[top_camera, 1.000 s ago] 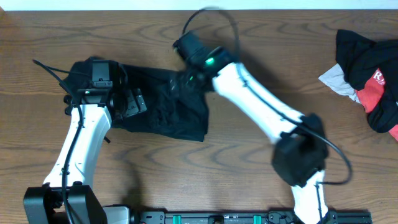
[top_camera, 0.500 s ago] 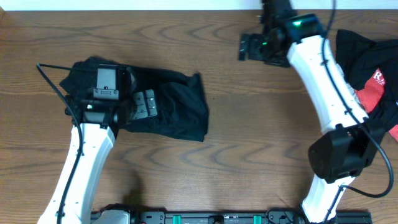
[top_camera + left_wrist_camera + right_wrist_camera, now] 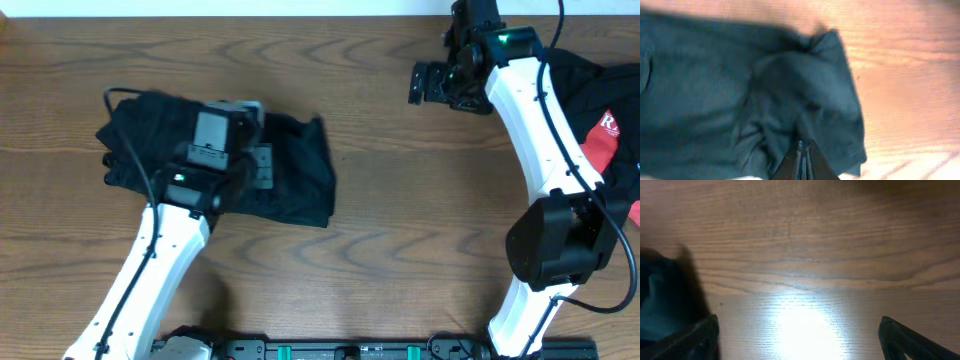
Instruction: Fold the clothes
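A black garment (image 3: 300, 175) lies crumpled on the left half of the wooden table, and it fills the left wrist view (image 3: 740, 90) as dark creased cloth. My left gripper (image 3: 260, 168) is over its middle, shut, with the fingertips (image 3: 803, 150) together well above the cloth. No fold is pinched between them. My right gripper (image 3: 420, 82) hovers open over bare wood at the back right, far from the garment. Its fingers (image 3: 700, 335) stand wide apart with only table between them.
A pile of black, red and grey clothes (image 3: 590, 100) lies at the right edge, just behind the right arm. A dark bit of cloth (image 3: 660, 295) shows at the left edge of the right wrist view. Bare wood (image 3: 420, 220) lies between the two arms.
The right arm swung away from the black garment to the back right, staying open. The left gripper slid right over the garment and went from open to shut.
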Motion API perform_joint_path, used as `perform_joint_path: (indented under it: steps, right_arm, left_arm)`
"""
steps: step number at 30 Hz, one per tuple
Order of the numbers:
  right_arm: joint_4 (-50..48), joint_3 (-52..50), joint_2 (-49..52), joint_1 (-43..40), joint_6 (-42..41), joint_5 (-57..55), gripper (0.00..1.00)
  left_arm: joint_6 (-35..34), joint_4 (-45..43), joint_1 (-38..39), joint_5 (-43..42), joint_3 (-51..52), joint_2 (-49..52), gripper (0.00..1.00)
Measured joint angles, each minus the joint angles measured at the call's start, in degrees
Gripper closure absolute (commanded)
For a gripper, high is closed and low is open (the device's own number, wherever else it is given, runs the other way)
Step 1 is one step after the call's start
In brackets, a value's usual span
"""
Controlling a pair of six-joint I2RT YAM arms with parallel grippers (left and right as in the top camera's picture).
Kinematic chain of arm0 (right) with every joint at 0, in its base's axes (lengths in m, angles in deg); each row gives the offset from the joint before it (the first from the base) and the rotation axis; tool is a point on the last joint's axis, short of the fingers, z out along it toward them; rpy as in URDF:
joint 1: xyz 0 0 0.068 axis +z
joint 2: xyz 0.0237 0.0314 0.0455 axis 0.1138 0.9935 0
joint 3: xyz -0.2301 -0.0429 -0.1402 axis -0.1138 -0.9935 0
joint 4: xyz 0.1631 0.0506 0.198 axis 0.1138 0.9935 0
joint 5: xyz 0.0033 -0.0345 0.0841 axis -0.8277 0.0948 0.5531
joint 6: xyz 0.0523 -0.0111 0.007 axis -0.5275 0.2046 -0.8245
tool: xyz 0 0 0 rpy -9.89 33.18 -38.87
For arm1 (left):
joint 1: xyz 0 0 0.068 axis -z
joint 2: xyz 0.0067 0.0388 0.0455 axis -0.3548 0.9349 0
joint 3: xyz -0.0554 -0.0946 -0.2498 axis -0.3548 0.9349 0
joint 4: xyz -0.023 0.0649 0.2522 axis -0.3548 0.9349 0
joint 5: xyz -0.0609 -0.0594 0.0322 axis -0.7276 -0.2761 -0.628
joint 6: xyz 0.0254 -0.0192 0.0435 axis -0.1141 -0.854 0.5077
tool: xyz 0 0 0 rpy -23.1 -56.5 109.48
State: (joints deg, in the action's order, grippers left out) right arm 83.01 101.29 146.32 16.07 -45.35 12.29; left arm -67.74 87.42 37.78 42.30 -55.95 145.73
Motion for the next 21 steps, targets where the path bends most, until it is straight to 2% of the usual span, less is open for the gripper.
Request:
perform_joint_path:
  steps: [6,15,21]
  right_arm:
    - [-0.8,-2.4,0.0,0.0,0.3,0.0,0.01]
    - [-1.4,-2.7,0.0,0.0,1.0,0.0,0.01]
    - [-1.4,-2.7,0.0,0.0,1.1,0.0,0.01]
  left_arm:
    - [0.9,-2.5,3.2,4.5,0.0,2.4,0.94]
    - [0.7,-4.2,6.0,6.3,0.5,12.2,0.94]
    - [-2.3,-1.5,6.1,7.0,0.5,16.4,0.94]
